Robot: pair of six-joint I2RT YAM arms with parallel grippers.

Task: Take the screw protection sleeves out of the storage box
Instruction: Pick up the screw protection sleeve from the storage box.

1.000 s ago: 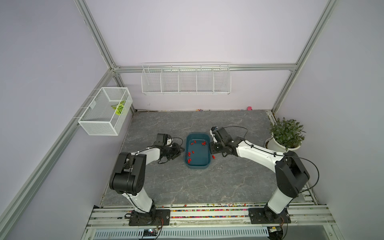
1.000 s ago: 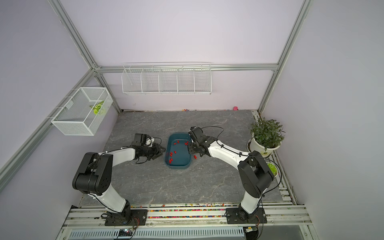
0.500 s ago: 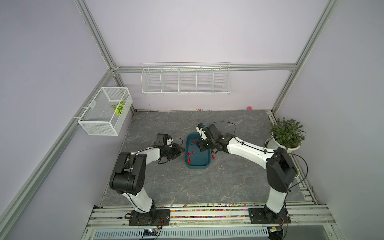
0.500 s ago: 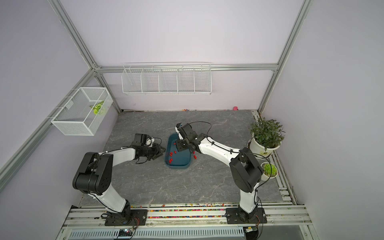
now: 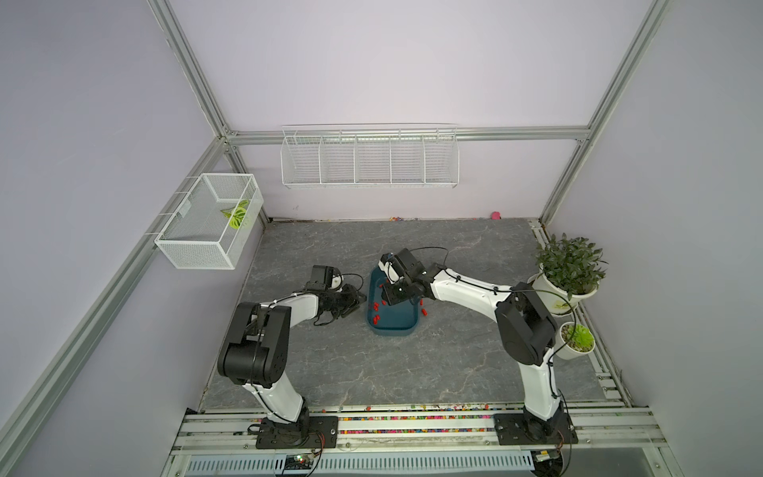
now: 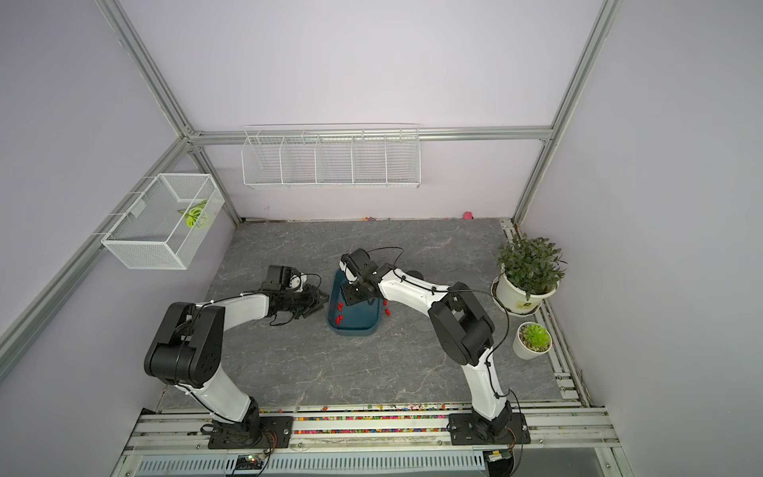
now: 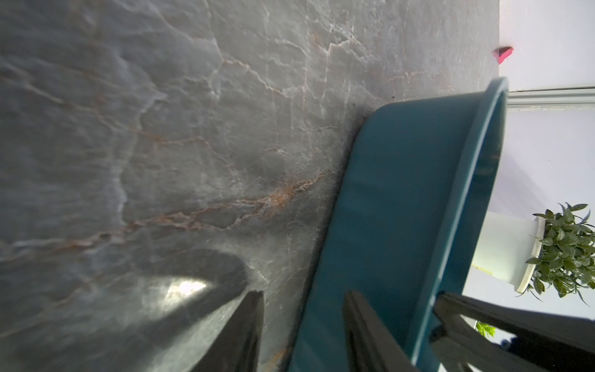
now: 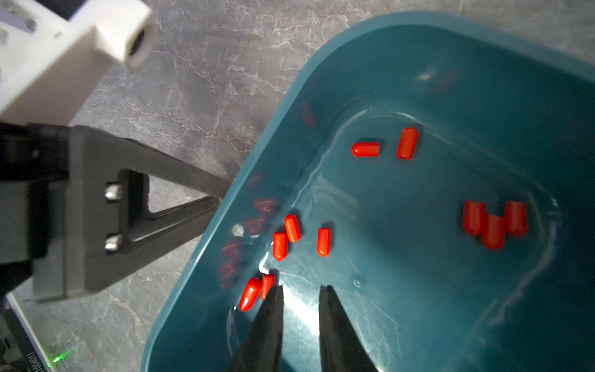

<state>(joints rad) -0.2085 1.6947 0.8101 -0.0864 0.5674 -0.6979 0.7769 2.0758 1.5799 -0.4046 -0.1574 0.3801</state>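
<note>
The teal storage box (image 5: 392,330) (image 6: 353,328) sits mid-table. Several red screw protection sleeves (image 8: 323,241) lie on its floor, in loose clusters in the right wrist view. Two more sleeves (image 5: 422,307) lie on the table just right of the box. My right gripper (image 8: 302,288) (image 5: 388,295) is down inside the box, narrowly open with nothing between its fingers. Two sleeves (image 8: 254,291) lie just beside one fingertip (image 8: 277,290). My left gripper (image 7: 302,296) (image 5: 358,299) stands open at the box's outer left wall (image 7: 402,209), holding nothing.
Two potted plants (image 5: 569,264) (image 5: 578,338) stand at the table's right edge. White wire baskets hang on the back wall (image 5: 369,157) and the left wall (image 5: 210,219). Coloured beads (image 5: 413,406) line the front rail. A pink object (image 5: 495,214) lies at the back wall.
My right gripper has swung left from the box's right side to over the box and down into it. The left arm has not moved.
</note>
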